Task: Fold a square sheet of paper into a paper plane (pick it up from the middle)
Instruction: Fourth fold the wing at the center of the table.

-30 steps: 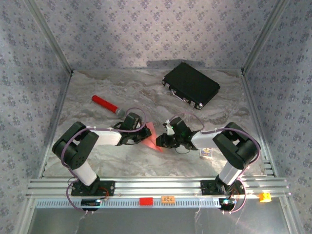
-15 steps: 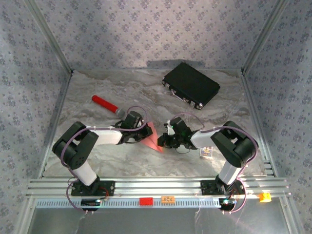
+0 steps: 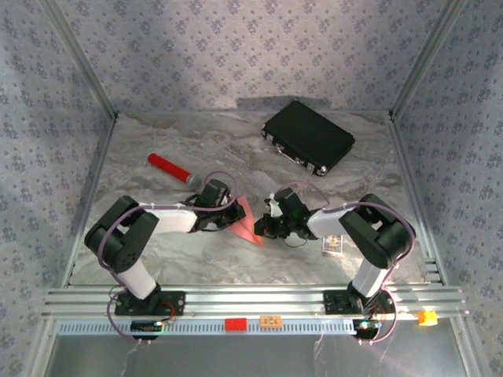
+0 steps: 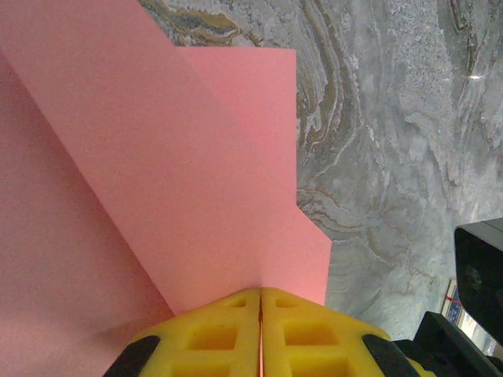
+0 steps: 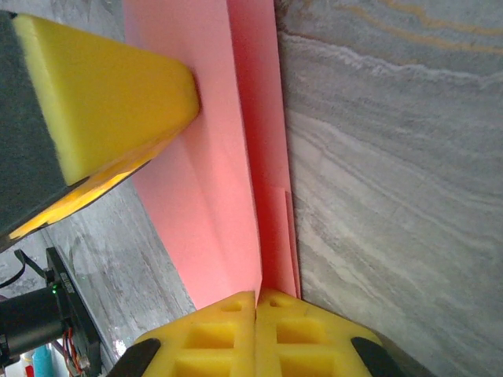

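The left claw [image 4: 260, 302] is pinched tight on the folded pink paper [image 4: 181, 173], and the right claw [image 5: 257, 308] grips its other side, jaws squeezed together.

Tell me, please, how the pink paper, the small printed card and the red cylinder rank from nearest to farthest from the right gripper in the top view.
1. pink paper: pinched in the right gripper, mid-table between the two arms.
2. printed card: on the table to the gripper's right, beside the right arm.
3. red cylinder: farther back on the left, beyond the left arm.
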Robot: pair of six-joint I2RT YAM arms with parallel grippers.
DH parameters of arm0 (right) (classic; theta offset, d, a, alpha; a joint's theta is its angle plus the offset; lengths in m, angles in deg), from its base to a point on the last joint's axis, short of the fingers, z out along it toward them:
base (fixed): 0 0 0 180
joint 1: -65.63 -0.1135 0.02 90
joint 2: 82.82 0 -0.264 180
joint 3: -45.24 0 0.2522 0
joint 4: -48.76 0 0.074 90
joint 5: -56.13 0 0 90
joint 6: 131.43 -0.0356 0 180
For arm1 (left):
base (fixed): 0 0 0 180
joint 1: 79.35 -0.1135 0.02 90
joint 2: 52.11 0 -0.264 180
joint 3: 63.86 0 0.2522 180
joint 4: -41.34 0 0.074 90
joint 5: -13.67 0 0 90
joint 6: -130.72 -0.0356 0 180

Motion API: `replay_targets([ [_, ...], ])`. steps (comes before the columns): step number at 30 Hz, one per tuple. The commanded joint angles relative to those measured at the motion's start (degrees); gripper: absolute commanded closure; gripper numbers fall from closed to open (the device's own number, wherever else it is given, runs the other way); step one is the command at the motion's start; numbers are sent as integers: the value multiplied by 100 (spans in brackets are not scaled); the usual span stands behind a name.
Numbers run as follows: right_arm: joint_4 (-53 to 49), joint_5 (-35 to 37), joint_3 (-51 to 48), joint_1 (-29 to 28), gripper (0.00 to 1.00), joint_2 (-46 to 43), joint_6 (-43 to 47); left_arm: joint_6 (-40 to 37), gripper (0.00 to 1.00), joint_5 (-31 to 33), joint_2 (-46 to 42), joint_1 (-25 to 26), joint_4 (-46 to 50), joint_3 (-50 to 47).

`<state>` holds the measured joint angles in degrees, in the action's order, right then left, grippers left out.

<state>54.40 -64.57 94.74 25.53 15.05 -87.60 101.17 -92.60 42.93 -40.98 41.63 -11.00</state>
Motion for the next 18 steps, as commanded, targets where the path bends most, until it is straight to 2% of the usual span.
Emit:
replay_targets([
  [1,-308,-119,160,51,94,120,176,-138,91,-16,-81,28,4,99],
  [18,-520,-296,319,110,97,286,245,-103,91,15,146,-16,-216,160],
])
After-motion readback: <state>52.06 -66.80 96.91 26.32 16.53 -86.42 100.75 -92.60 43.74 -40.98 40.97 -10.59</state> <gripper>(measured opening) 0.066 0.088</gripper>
